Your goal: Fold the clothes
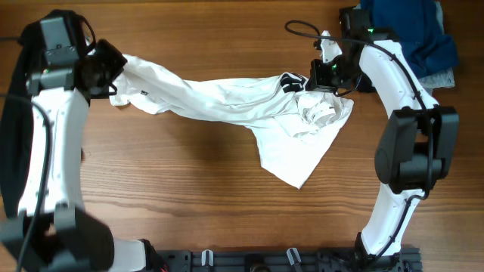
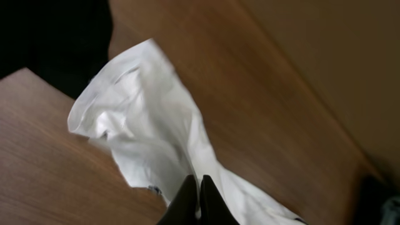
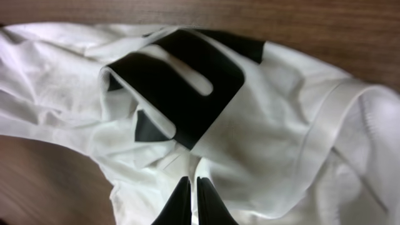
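A large white T-shirt (image 1: 227,98) with black block print (image 3: 181,81) hangs stretched between my two grippers above the wooden table. My left gripper (image 1: 113,75) is shut on its left end; the left wrist view shows the black fingers (image 2: 200,187) pinching white cloth (image 2: 144,112). My right gripper (image 1: 318,75) is opening at its right end near the print; the right wrist view shows the fingers (image 3: 190,187) slightly apart over a white fold (image 3: 262,137). A loose flap (image 1: 299,155) droops onto the table.
A dark blue garment (image 1: 412,34) lies piled at the back right corner, over a pale one (image 1: 439,75). A black garment (image 1: 9,151) lies along the left edge. Bare wooden table (image 1: 189,181) shows in front of the shirt.
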